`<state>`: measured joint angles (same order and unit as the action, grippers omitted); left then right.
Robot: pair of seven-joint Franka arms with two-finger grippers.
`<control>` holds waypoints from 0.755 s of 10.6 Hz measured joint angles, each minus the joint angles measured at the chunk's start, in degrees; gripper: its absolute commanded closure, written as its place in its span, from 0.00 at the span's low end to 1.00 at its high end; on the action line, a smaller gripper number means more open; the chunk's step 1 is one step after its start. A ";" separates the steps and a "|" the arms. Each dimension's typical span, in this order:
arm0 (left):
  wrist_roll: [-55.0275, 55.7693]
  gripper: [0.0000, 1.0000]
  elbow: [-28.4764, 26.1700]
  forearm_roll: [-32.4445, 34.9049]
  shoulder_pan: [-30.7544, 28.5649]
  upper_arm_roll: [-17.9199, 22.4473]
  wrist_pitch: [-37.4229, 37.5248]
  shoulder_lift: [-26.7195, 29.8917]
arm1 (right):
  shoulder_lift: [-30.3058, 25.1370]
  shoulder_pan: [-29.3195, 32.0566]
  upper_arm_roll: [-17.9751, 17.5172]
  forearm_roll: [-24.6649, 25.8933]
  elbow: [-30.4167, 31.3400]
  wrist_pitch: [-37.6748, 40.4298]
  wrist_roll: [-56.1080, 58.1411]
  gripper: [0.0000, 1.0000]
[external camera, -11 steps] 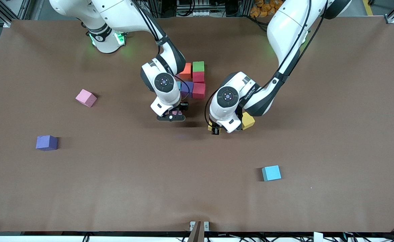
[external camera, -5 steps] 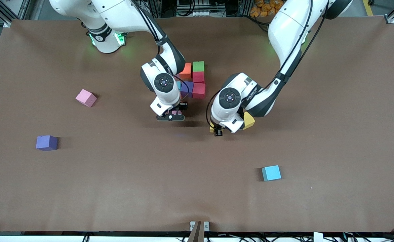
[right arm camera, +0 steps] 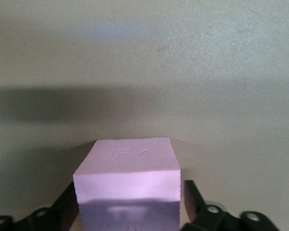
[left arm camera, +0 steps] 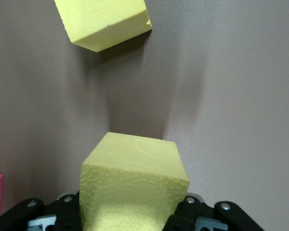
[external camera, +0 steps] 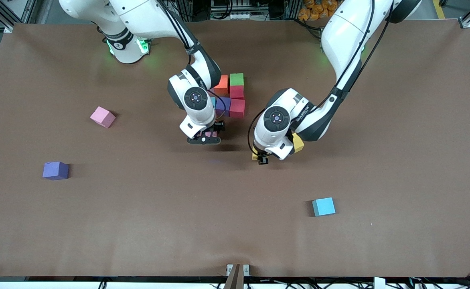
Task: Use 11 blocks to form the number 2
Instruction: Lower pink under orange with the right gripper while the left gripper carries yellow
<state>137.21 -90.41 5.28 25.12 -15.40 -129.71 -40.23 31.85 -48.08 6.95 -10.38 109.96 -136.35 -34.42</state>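
Right gripper (external camera: 207,135), front view: low at the end of the part-built number 2 (external camera: 231,94) that lies nearer the camera, standing around a pink block (external camera: 210,133); it is opening to let go. The digit so far shows an orange block (external camera: 221,82), a green block (external camera: 236,79), two red blocks (external camera: 237,100), a purple block (external camera: 223,105) and a light blue sliver under the wrist, all touching. Left gripper (external camera: 261,156) hangs over bare table toward the left arm's end of the digit, clamped on a yellow block (external camera: 254,153); the second yellow block (external camera: 298,143) lies half under its wrist. Loose stock: a spare pink block (external camera: 102,117) and a spare purple block (external camera: 55,170) toward the right arm's end, a spare light blue block (external camera: 323,206) nearest the camera. Hazard, judged: both wrists crowd one small patch, so a sideways move by either could strike the other or shunt the set cubes. Left wrist view: yellow block (left arm camera: 135,178) pinched low between the pads, second yellow block (left arm camera: 103,21) apart from it; soft foam may twist in the grip and land skewed. Right wrist view: pink block (right arm camera: 127,163) sits square in the right gripper (right arm camera: 130,214); foam clinging on withdrawal, if it clings, would drag the cube out of line.
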 measured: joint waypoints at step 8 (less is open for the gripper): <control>2.47 0.97 -0.12 -0.07 2.19 -0.56 0.00 -0.15 | -8.17 3.99 -2.34 0.00 3.41 0.05 0.00 0.00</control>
<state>139.68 -90.53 5.21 27.32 -15.96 -129.71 -40.38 23.68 -44.09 4.61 -10.38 113.37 -136.29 -34.43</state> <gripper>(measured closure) 0.396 0.000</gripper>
